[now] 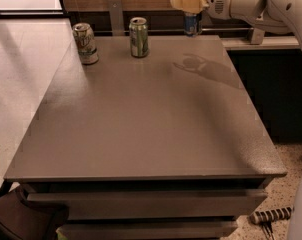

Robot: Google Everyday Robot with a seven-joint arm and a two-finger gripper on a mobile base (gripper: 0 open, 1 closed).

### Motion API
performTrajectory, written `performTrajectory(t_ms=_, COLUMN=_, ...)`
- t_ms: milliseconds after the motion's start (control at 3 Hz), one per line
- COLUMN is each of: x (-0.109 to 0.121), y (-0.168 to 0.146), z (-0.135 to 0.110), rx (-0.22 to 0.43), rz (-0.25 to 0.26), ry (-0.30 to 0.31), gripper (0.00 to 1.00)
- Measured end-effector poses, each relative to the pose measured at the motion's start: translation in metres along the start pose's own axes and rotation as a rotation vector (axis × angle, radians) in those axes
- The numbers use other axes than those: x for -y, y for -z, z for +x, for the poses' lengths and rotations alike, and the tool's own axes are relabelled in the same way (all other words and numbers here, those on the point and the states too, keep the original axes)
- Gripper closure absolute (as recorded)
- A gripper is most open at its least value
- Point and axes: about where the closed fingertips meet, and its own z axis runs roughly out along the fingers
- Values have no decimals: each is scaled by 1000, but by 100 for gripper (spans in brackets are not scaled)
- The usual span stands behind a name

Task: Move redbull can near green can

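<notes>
The redbull can [192, 23] is a slim blue and silver can held in my gripper [190, 3] above the far right part of the grey table [151, 119]. The gripper is shut on the can's upper part and leaves its top showing. The green can [138, 37] stands upright on the table near the far edge, left of the held can with a clear gap between them. The arm comes in from the upper right.
A whitish can with red-and-green print [86, 43] stands at the far left of the table. A wall and a ledge [261, 41] run behind the table. Drawers sit under the table's front edge. A dark bag [21, 221] lies at the lower left.
</notes>
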Motion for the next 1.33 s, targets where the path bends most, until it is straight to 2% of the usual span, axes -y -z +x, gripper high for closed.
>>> performTrajectory(t_ms=333, x=8, y=-17, z=13, rx=-59, rz=58, ry=30, gripper=100)
performTrajectory(t_ms=667, x=10, y=-31, z=40, rx=-87, rz=88, ry=1, gripper=100)
performTrajectory(t_ms=1000, x=9, y=-41, z=58, rx=-64, rz=98, ry=-43, gripper=100)
performTrajectory(t_ms=1333, x=9, y=-50, z=65, rx=-12, rz=87, ry=-76, gripper=100)
